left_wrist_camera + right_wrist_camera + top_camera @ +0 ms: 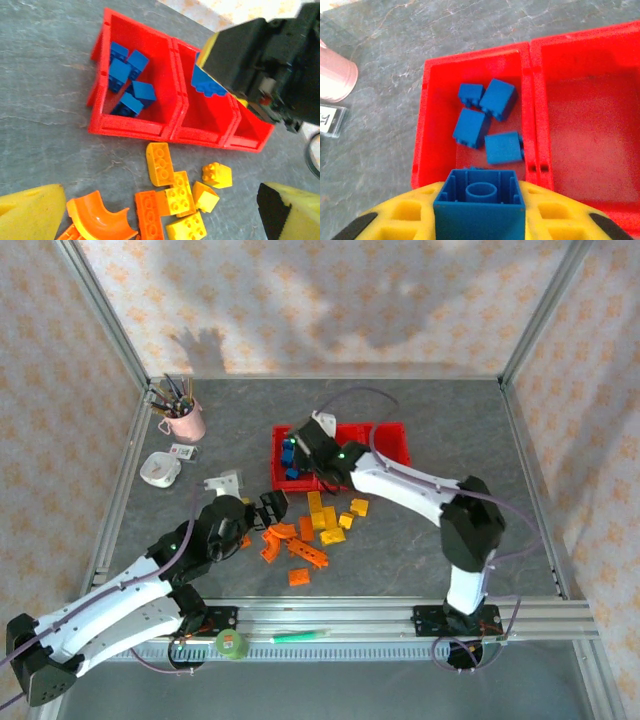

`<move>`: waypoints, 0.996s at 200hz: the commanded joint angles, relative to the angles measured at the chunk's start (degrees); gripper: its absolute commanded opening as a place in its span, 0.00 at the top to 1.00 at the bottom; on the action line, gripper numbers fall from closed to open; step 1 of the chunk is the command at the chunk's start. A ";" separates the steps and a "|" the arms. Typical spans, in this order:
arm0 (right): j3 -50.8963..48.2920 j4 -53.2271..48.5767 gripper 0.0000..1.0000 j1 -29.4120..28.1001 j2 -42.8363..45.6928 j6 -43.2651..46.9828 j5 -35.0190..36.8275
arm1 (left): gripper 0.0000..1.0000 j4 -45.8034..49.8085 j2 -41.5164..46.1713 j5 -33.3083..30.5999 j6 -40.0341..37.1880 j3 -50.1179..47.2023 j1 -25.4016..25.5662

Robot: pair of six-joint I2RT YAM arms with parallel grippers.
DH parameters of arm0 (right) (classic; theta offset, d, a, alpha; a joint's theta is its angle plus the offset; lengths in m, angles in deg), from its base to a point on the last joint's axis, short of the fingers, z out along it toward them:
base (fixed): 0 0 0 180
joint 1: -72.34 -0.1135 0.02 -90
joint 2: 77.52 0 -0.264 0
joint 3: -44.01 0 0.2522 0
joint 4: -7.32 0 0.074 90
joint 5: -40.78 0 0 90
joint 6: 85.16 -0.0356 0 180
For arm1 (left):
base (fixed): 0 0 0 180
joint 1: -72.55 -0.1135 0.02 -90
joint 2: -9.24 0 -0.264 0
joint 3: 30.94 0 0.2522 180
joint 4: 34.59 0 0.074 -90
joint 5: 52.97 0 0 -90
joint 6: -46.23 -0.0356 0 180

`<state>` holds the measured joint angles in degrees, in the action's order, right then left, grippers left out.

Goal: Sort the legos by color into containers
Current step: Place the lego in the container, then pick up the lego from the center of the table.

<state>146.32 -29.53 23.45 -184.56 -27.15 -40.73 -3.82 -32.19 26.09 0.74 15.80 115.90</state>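
pink cup: [183, 422] stands at the far left of the desk [450, 420], pens sticking out of it; well apart from the bricks
left pincer: [272, 510] well above the desk at the left edge of the brick pile; its yellow fingers [30, 210] stand wide apart with nothing between them
loose legos: [310, 530] yellow and orange pieces scattered on the desk just in front of the bins; a curved orange piece [100, 215] lies near the left pincer; yellow bricks [160, 162] lie closer to the bins
containers: [400, 428] three red bins joined in a row, near the middle of the desk
left bin: [420, 135] five blue bricks [470, 125] lie loose on its floor
right pincer: [300, 447] above the near wall of the left bin; closed tight on a blue brick
held blue brick: [480, 205] clamped between the yellow pads, hollow underside towards the wrist camera
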 commanded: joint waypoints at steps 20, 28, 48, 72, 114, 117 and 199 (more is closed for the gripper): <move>13.06 -3.27 0.72 3.47 -12.74 6.02 -1.13 | 0.01 1.35 1.13 -0.84 -0.83 -0.01 -1.95; 15.42 -3.83 0.72 3.85 -14.96 6.48 -1.58 | 0.01 1.33 0.96 -0.76 -0.92 -0.01 -2.09; 20.26 -4.80 0.69 4.13 -19.08 7.76 -1.88 | 0.01 1.29 0.48 -0.58 -1.08 -0.06 -2.22; 24.58 -6.87 0.55 4.07 -20.86 8.59 -2.32 | 0.01 1.00 0.12 0.00 -1.18 -0.11 -2.31; 20.06 -6.11 0.36 4.06 -14.97 9.22 -2.20 | 0.01 -0.04 0.12 1.68 -1.35 -0.11 -2.31; 19.29 -5.95 0.36 4.10 -14.28 9.18 -2.31 | 0.01 -0.17 0.12 1.82 -1.36 -0.12 -2.31; -8.80 -0.64 0.20 3.71 8.83 5.77 -3.81 | 0.01 -4.10 -0.03 7.01 -1.40 -1.13 -2.22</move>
<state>143.50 -31.41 27.61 -181.59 -19.79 -45.25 -5.04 -32.04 30.53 0.02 15.51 114.02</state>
